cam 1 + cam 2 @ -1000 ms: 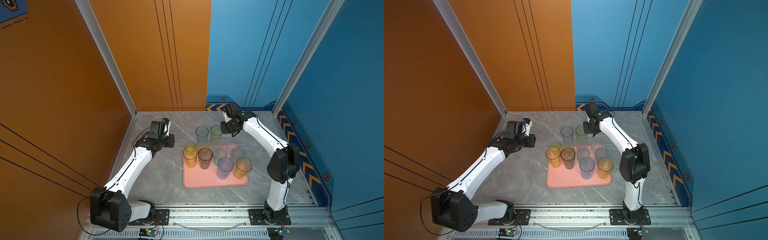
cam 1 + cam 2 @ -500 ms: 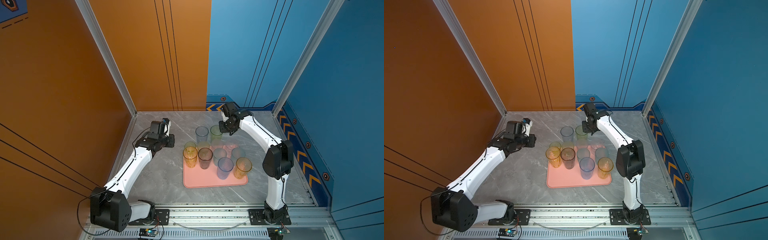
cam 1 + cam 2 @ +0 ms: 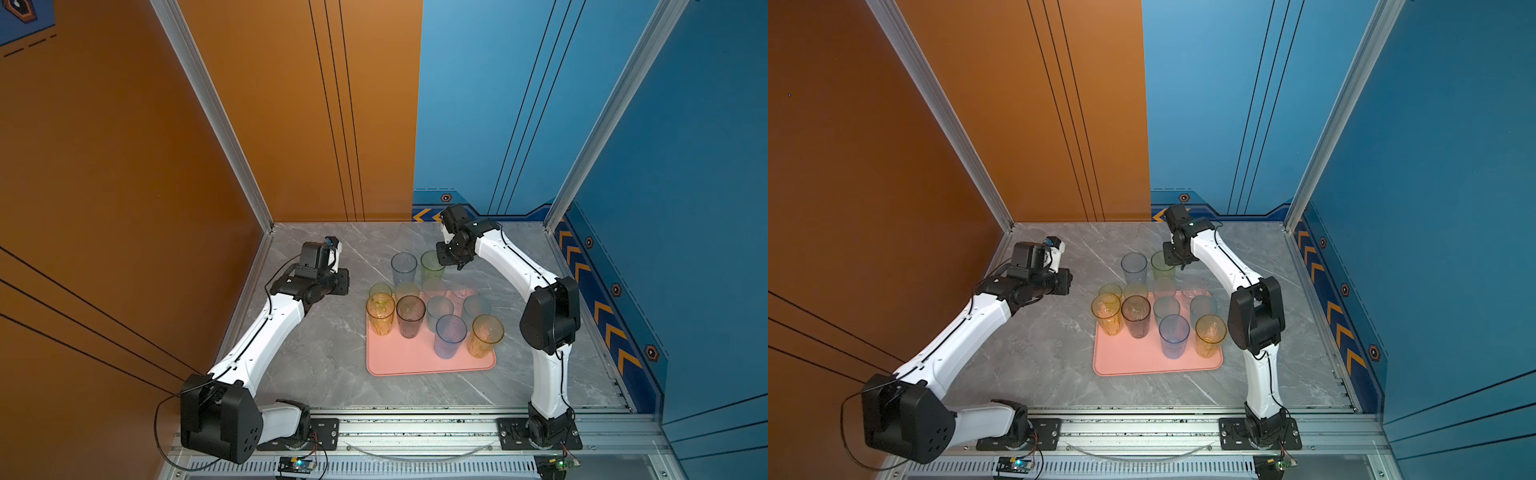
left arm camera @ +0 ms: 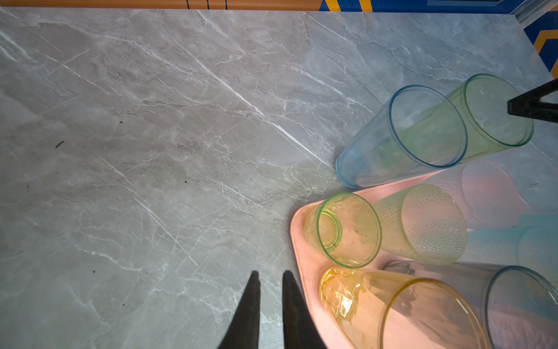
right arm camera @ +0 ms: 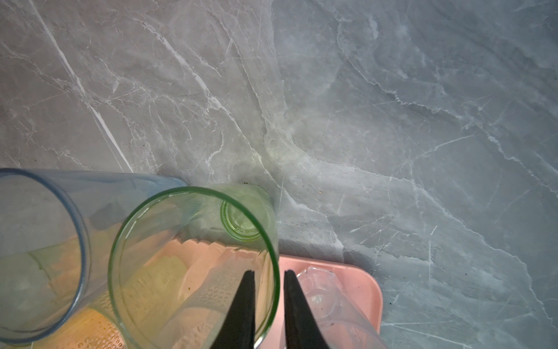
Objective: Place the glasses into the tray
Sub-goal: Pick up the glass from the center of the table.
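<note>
Green, translucent plastic: the tall green glass [image 5: 193, 266] stands upright on the grey marble table [image 5: 392, 121]. It is off the tray [image 5: 362, 272], just past the tray's rim. My right claw [image 5: 268, 273] straddles its lip, one finger inside and one outside, set narrow. I cannot tell whether they bite the wall.

Blue, translucent: the tall blue glass [image 5: 42, 241] is upright on the marble, just beside the green one on my inner finger's side, and also off the tray.

Clear, faceted: the short clear glass [image 5: 326, 296] sits on a tray corner, just beneath my outer finger.

Salmon-pink: the tray lies under my right claw's outer finger and runs back toward that arm's base. It carries the other glasses [image 3: 450, 336], all upright. The tall ones are amber, smoky grey and blue; the short ones are green, yellow, teal and clear.

My left claw [image 4: 270, 273] is well apart from the right one and hangs over bare marble just beside a tray corner. Its fingers are nearly pressed together, with a thin slit and nothing between them. Nearest to it, on that corner, are the short green glass [image 4: 344, 229] and a tall amber glass [image 4: 392, 311].
</note>
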Robot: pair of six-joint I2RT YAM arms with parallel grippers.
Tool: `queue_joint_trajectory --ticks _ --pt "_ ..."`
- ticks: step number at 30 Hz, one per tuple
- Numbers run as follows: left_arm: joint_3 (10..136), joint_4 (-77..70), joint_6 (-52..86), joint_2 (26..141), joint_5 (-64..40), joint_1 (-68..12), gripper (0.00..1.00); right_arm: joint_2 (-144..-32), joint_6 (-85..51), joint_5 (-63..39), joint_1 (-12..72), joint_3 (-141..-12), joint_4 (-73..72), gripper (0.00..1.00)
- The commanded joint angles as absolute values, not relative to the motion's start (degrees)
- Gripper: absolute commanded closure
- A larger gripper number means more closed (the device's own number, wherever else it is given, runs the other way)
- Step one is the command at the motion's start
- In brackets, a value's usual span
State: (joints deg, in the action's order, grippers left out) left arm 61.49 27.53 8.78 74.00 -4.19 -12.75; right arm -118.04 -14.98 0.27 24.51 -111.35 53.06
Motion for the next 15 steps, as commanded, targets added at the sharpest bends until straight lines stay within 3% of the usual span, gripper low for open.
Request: queue_joint_trajectory --ticks 1,15 --pt "60.56 26.81 7.74 74.0 -5.47 -12.66 0.83 -120.22 -14.33 2.04 24.35 -113.54 54.93 0.83" --pt "60.47 26.82 7.66 74.38 -5.45 -12.65 0.83 -122.57 -13.89 2.39 24.17 -114.96 55.83 0.86"
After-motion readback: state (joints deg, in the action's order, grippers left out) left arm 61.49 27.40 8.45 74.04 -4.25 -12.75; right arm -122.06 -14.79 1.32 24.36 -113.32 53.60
